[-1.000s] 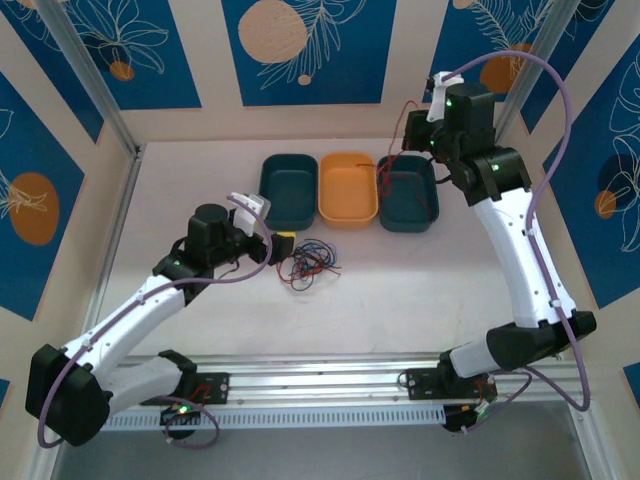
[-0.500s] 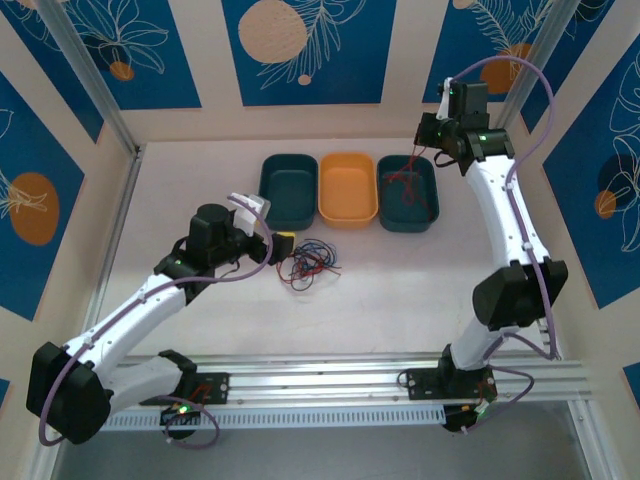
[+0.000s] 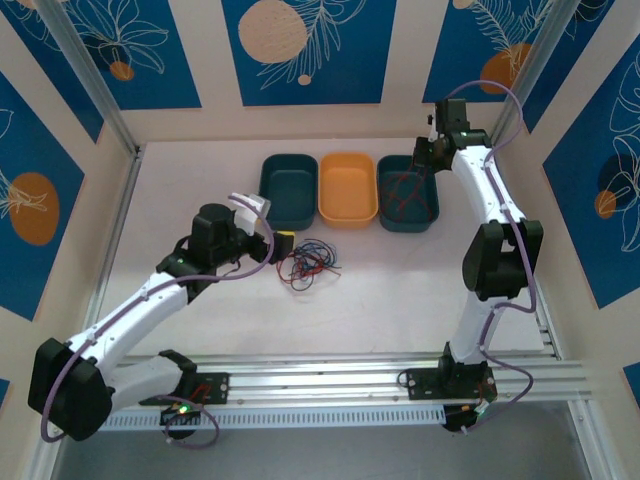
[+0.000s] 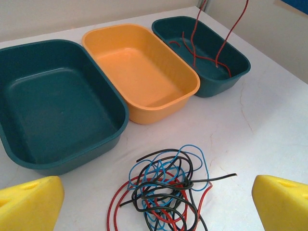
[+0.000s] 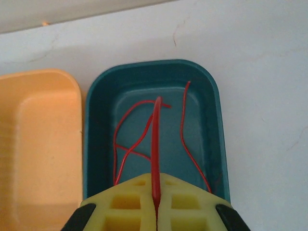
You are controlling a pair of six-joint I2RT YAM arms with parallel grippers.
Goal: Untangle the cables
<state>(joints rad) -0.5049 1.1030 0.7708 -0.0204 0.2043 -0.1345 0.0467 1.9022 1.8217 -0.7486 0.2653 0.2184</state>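
No text, label, brand, number or sign can be read anywhere in these views.

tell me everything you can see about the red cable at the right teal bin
The red cable is a thin, glossy, flexible wire. One stretch is pinched between the closed yellow pads of the right end effector and runs down into the rightmost teal bin. The rest lies on the bin floor in loose, open curves. It is separate from the red, blue and black tangle.
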